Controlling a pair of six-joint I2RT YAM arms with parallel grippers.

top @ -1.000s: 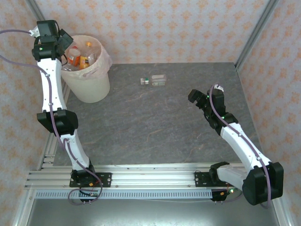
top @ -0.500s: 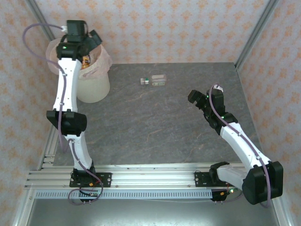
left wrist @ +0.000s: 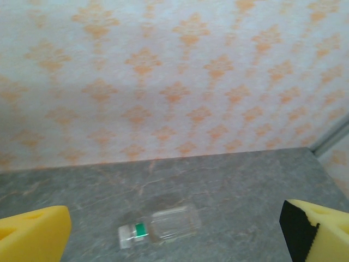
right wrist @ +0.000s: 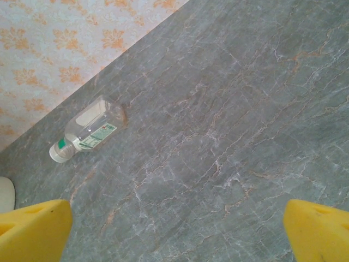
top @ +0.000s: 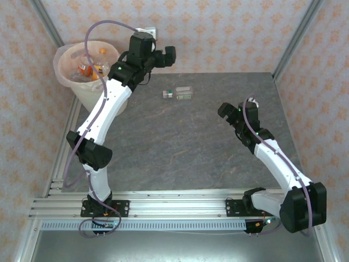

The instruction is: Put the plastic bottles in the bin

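Observation:
A clear plastic bottle (top: 179, 93) with a white cap and a green band lies on its side on the grey table near the back wall. It shows in the left wrist view (left wrist: 161, 226) and the right wrist view (right wrist: 90, 128) too. The cream bin (top: 82, 94) stands in the back left corner with several orange-labelled bottles (top: 90, 69) inside. My left gripper (top: 161, 61) hangs open above the table between bin and lying bottle, its yellow pads (left wrist: 32, 234) wide apart and holding nothing. My right gripper (top: 238, 110) is open over the right half, pads (right wrist: 319, 229) bare.
Patterned walls close the table at the back and both sides, with metal posts (top: 297, 38) in the corners. An aluminium rail (top: 174, 204) carries both arm bases at the near edge. Bare grey tabletop (top: 174, 142) spreads between the arms.
My left arm has swung from over the bin rightward, along the back wall, toward the lying bottle. Its gripper stayed open. The right arm has not moved.

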